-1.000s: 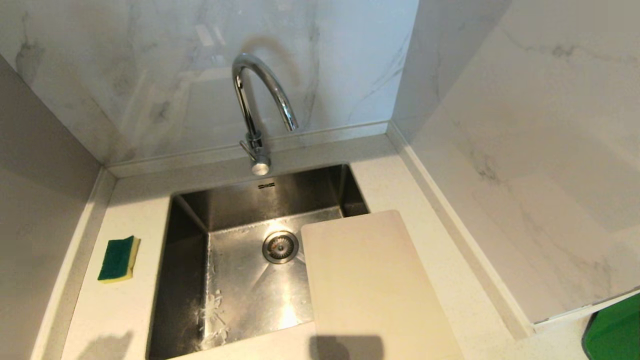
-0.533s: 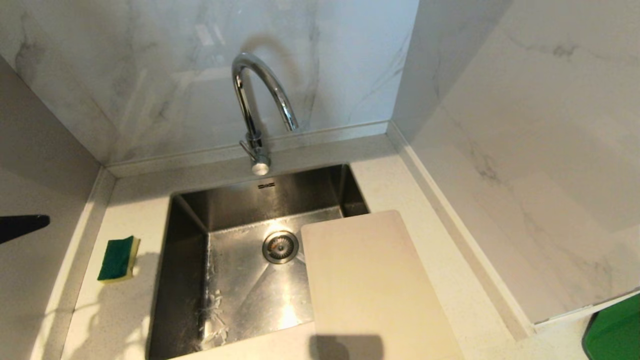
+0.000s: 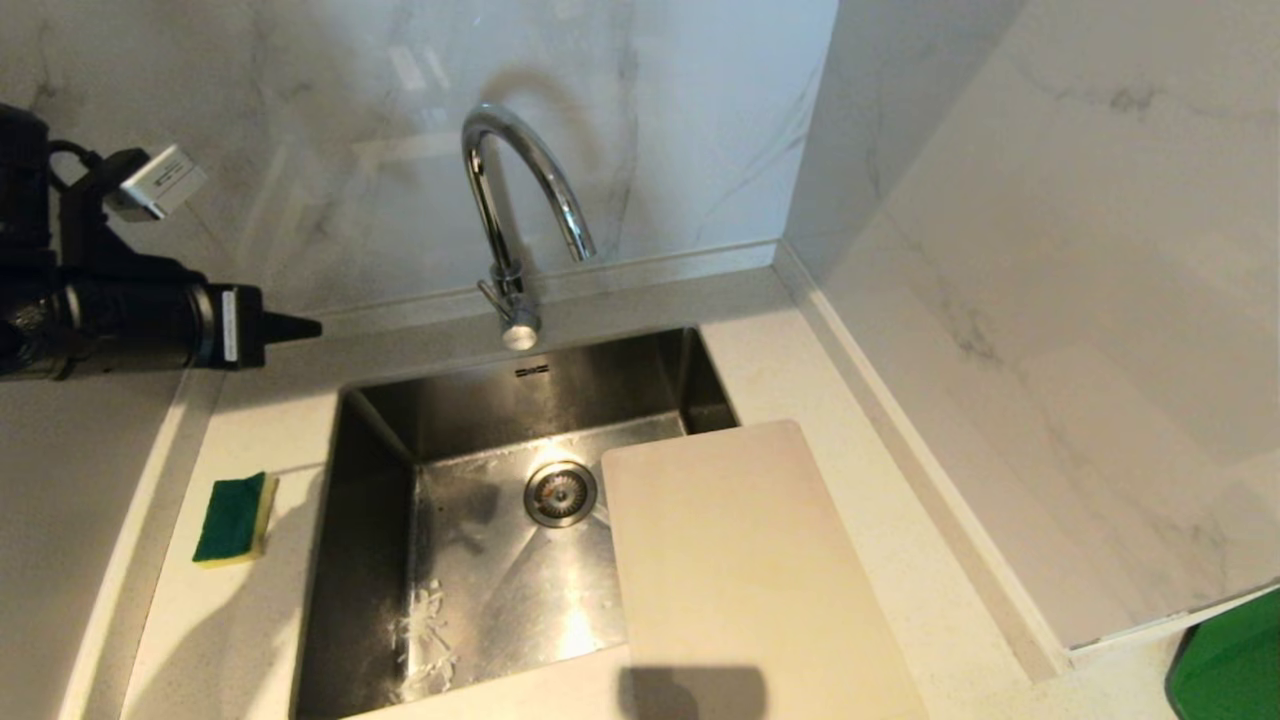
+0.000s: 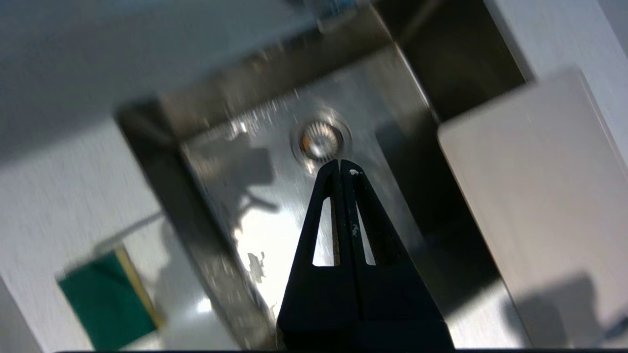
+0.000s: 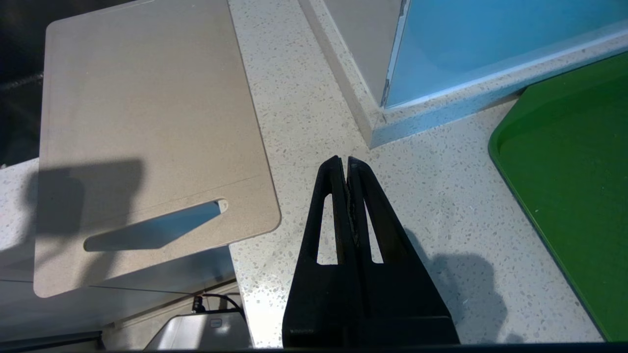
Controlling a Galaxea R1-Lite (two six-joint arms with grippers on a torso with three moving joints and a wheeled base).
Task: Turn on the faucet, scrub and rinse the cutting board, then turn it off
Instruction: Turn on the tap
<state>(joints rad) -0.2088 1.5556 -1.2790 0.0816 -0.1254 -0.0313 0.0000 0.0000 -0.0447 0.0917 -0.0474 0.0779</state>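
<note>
Change since a second ago: the left arm has come into the head view from the left edge; it was not in the picture then, and half a second back only a dark tip showed low at that edge.
Left gripper (image 3: 305,326): fingers pressed together to a point, holding nothing, tilted down toward the sink, in the air above the counter's back left corner.
Right gripper (image 5: 343,162): closed and empty, over bare counter near the cutting board's slotted end; outside the head view.
Faucet (image 3: 515,215): stands behind the sink at mid-back, spout arching toward the basin; no water runs from it. Open air lies between it and the left gripper's tip.
Cutting board (image 3: 745,575): lies flat on the right, its left part overhanging the sink, its right part on the counter.
Sink (image 3: 380,560): steel basin; its left and middle are uncovered, with the drain (image 3: 561,493) just beside the board's far left corner.
Sponge (image 3: 236,518): on the counter (image 3: 240,640) left of the sink, near the rim, apart from the gripper.
Edges: marble walls (image 3: 1050,250) close in the back and right; a green tray (image 5: 574,171) lies at the far right.
</note>
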